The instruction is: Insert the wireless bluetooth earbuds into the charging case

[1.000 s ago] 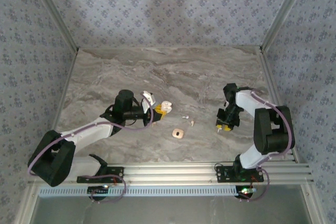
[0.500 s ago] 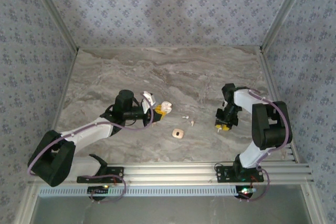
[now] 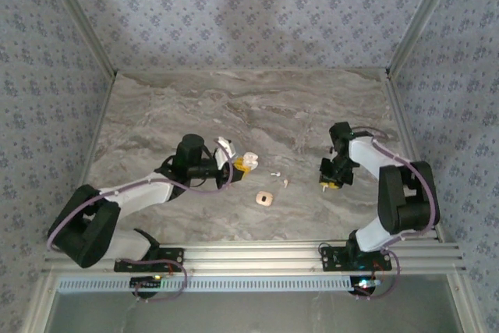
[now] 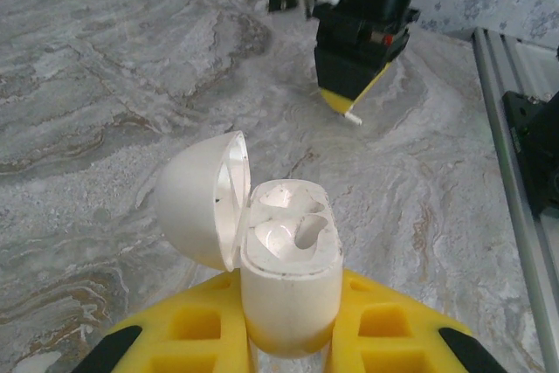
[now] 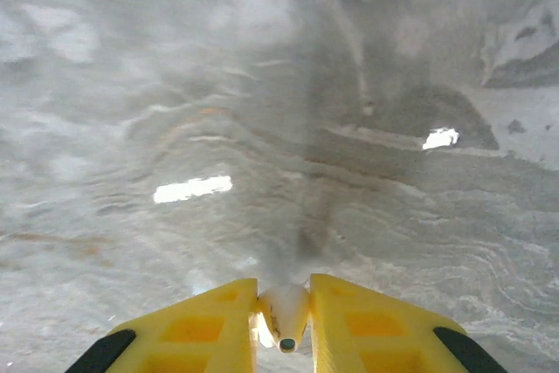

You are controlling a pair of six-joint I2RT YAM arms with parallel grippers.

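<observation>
Marble surface (image 3: 312, 115) slick-looking, hard. Fingers (image 4: 196, 329) of left gripper (image 4: 290, 325) clamped on charging case (image 4: 290, 259), lid (image 4: 199, 203) hinged open, wells look empty — hold sits low on rounded base, so downward push could tip case or pop it out. Fingers of right gripper (image 5: 284, 290) pinch one earbud (image 5: 285, 314), apart from case; small slippery piece could twist in pinch, miss well, drop. Loose earbuds (image 3: 274, 173) lie on surface between grippers, near tan square (image 3: 265, 198) — passing arm could scatter them.

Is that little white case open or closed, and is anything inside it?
Open and empty: the charging case has its lid flipped back, and both wells are bare.
</observation>
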